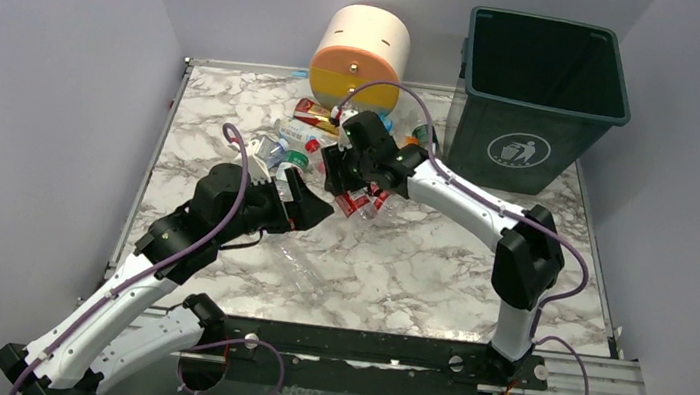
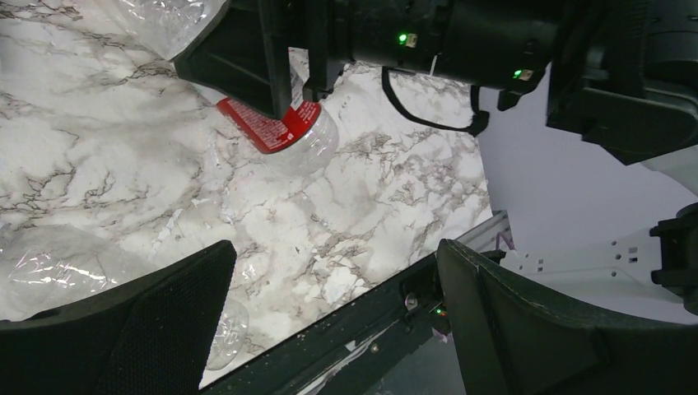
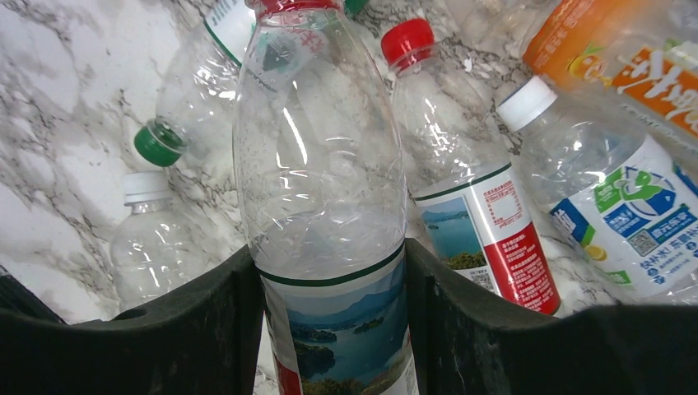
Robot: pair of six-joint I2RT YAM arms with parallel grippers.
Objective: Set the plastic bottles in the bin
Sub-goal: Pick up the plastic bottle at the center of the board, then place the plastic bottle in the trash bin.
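Note:
My right gripper [image 1: 352, 186] is shut on a clear plastic bottle [image 3: 325, 206] with a red cap and a lake-picture label, held by its labelled lower half. The same bottle shows in the top view [image 1: 366, 203] and, red label out, in the left wrist view [image 2: 284, 127], low over the marble. Several more bottles [image 1: 298, 136] lie piled behind it, among them a red-capped one [image 3: 473, 214], a white-capped one [image 3: 609, 206] and an orange one [image 3: 625, 49]. My left gripper [image 1: 312, 209] is open and empty, just left of the held bottle. The dark green bin [image 1: 540, 90] stands at the back right.
The cream and orange round drawer unit [image 1: 359, 53] stands at the back behind the pile. Crushed clear bottles [image 2: 49, 263] lie on the marble near my left fingers [image 2: 165, 329]. The table's dark front rail [image 2: 362, 329] runs below the left gripper. Grey walls enclose the table.

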